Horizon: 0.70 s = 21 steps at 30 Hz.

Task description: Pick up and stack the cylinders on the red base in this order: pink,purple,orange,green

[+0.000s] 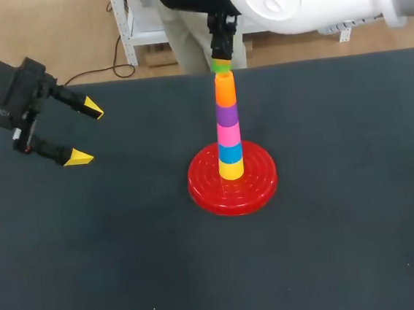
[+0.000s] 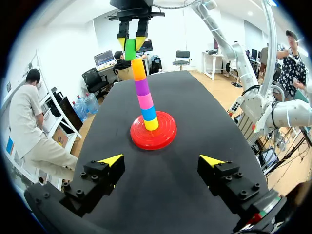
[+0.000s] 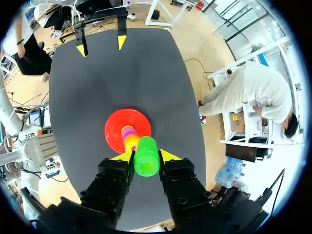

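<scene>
The right gripper (image 3: 146, 156) is closing its two fingers on the green cylinder (image 3: 146, 157). The yellow tips are pressing on it from two sides, so the fingers are standing only as far apart as the cylinder is wide. The cylinder is sitting upright between them and is sticking out a little past the tips.

Directly under this gripper the stack is standing on the red base (image 1: 209, 193). From the base upward there are a yellow cylinder (image 1: 230, 170), a blue cylinder (image 1: 229, 153), the pink cylinder (image 1: 228, 134), the purple cylinder (image 1: 226, 115) and the orange cylinder (image 1: 224, 91). The lower end of the green cylinder is meeting the top of the orange one. I cannot tell whether it is already sitting on it or is just above it.

The left gripper (image 2: 162, 160) is hanging well apart from the stack, above the dark table (image 1: 346, 229). Its fingers are spread wide and are holding nothing; only bare table surface is lying between the two yellow tips. The red base and the whole stack are standing far ahead of this gripper, about in line with the gap between its fingers. The right gripper is showing at the top of the stack, coming down on it from above.
</scene>
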Each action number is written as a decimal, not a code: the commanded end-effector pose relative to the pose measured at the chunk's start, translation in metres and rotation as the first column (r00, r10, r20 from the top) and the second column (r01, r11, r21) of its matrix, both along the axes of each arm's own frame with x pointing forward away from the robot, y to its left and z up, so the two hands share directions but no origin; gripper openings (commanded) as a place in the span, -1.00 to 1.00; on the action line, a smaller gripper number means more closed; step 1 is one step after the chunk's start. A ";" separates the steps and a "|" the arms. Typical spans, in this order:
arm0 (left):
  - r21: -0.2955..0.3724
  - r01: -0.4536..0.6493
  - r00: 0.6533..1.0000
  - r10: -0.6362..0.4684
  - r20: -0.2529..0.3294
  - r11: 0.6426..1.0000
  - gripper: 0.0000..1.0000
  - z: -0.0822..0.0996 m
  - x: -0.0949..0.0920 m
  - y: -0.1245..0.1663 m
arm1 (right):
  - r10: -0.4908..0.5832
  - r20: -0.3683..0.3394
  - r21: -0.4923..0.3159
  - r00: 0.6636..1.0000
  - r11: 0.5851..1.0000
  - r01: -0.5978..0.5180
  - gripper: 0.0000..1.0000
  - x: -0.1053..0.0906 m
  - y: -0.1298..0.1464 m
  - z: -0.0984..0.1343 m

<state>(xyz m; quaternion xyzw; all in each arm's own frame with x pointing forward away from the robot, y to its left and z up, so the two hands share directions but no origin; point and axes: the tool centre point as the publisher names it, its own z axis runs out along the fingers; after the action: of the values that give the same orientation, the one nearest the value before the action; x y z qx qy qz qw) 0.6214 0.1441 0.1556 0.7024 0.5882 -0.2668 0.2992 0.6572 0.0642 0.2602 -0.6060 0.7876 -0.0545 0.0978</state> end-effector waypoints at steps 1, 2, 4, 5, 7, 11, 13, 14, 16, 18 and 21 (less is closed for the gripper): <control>-0.001 0.002 1.000 -0.002 0.000 1.000 1.00 -0.001 0.001 0.001 | -0.002 -0.005 0.003 1.000 1.000 0.002 -1.00 0.003 0.000 -0.003; -0.001 0.002 1.000 -0.002 0.000 1.000 1.00 -0.001 0.001 0.001 | -0.001 -0.006 0.003 1.000 1.000 0.001 -1.00 0.003 0.000 -0.003; -0.001 0.002 1.000 -0.002 0.000 1.000 1.00 -0.001 0.001 0.001 | 0.001 -0.009 0.004 1.000 1.000 -0.001 -1.00 0.003 0.000 -0.004; -0.001 0.002 1.000 -0.002 0.000 1.000 1.00 -0.001 0.001 0.001 | 0.002 -0.008 0.003 1.000 1.000 -0.002 -1.00 0.003 0.001 -0.004; -0.001 0.002 1.000 -0.002 0.000 1.000 1.00 -0.001 0.001 0.001 | 0.006 -0.010 0.005 1.000 1.000 -0.006 -1.00 0.003 0.001 -0.004; -0.001 0.002 1.000 -0.002 0.000 1.000 1.00 -0.001 0.001 0.001 | 0.012 -0.001 0.009 1.000 1.000 -0.012 -1.00 -0.001 0.000 0.000; -0.001 0.002 1.000 -0.002 0.000 1.000 1.00 -0.001 0.001 0.001 | 0.011 0.006 0.016 1.000 1.000 -0.011 -1.00 -0.002 -0.001 0.004; -0.001 0.002 1.000 -0.002 0.000 1.000 1.00 -0.001 0.001 0.001 | 0.011 0.009 0.018 1.000 1.000 -0.011 -1.00 -0.002 -0.001 0.006; -0.001 0.002 1.000 -0.002 0.000 1.000 1.00 -0.001 0.001 0.001 | 0.012 0.015 0.021 1.000 1.000 -0.013 -1.00 -0.003 -0.001 0.008; -0.001 0.002 1.000 -0.002 0.000 1.000 1.00 -0.001 0.001 0.001 | 0.013 0.018 0.023 1.000 1.000 -0.014 -1.00 -0.006 -0.001 0.010; -0.001 0.002 1.000 -0.002 0.000 1.000 1.00 -0.001 0.001 0.001 | 0.026 0.010 0.024 1.000 0.999 -0.026 -1.00 -0.008 0.000 0.009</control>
<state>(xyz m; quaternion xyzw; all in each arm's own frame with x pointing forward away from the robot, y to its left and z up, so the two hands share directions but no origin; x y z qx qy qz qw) 0.6214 0.1441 0.1556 0.7024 0.5882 -0.2668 0.2992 0.6536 0.0670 0.2702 -0.6137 0.7810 -0.0479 0.1052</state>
